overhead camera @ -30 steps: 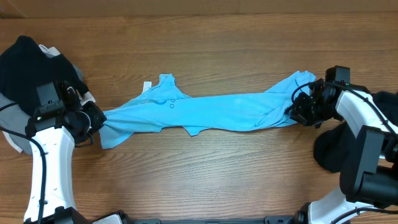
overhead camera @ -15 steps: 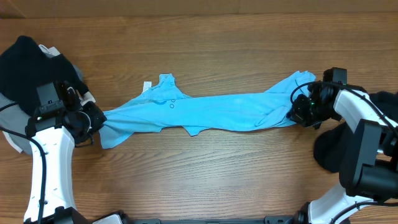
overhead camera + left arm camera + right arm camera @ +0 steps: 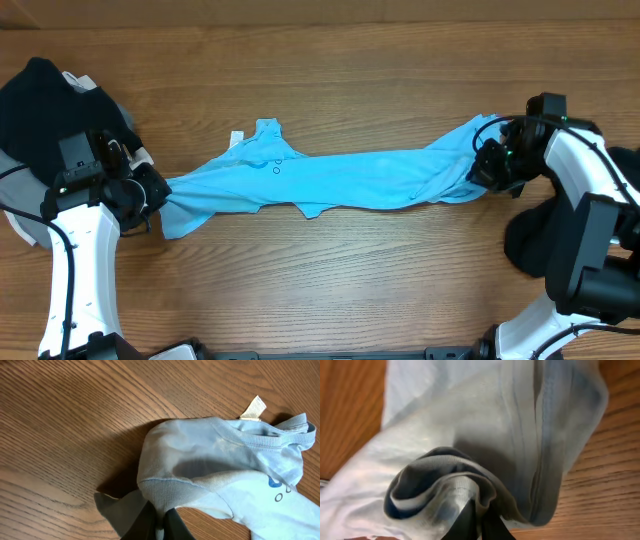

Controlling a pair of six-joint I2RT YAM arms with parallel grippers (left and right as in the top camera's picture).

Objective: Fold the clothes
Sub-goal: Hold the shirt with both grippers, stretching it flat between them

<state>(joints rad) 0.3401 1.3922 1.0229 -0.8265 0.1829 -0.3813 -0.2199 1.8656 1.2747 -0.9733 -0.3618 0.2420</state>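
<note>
Two-point hold on light blue T-shirt [image 3: 350, 180], stretched as a band across mid-frame on wooden table [image 3: 330, 60]. Left end pinched tight by fully closed left gripper [image 3: 160, 195]; right end likewise by closed right gripper [image 3: 482, 172]. Black garment [image 3: 40, 100] at upper left.

A robotics test bench, it seems: plain wood-grain table [image 3: 330, 60], white left arm [image 3: 85, 260] at seven o'clock, white right arm [image 3: 590, 240] at five.

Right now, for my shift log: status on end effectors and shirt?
Left end effector, right end effector shut on light blue T-shirt. Stretched between them. Black garments aside.
</note>
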